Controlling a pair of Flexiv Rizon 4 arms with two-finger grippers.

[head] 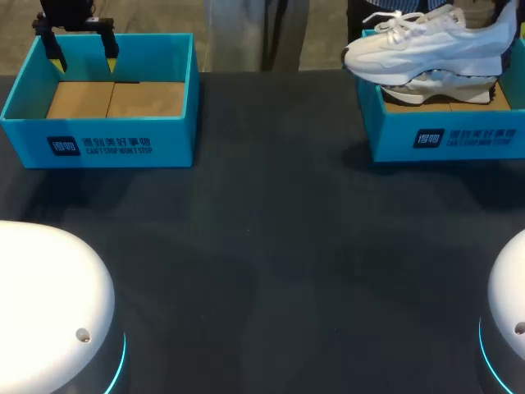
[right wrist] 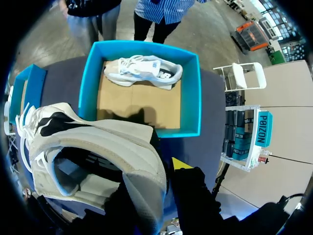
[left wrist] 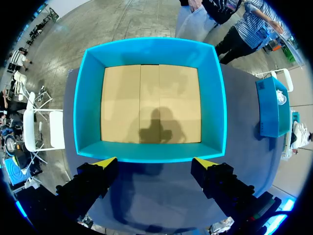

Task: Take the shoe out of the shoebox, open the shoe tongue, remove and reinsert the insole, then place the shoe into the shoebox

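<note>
Head view shows a white shoe (head: 426, 45) held in the air just above the right box (head: 447, 135), its toe toward the middle of the table (head: 271, 246). A second shoe (head: 443, 90) lies inside that box. In the right wrist view the right gripper (right wrist: 159, 169) pinches the shoe's heel collar, with one yellow tip showing outside it. The left gripper (head: 82, 56) hangs over the far wall of the left box (head: 98, 139), its fingers spread wide. That box shows a bare cardboard floor.

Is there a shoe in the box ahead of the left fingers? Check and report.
No, in the left wrist view the box ahead of the fingers holds nothing but its bare cardboard floor.
</note>
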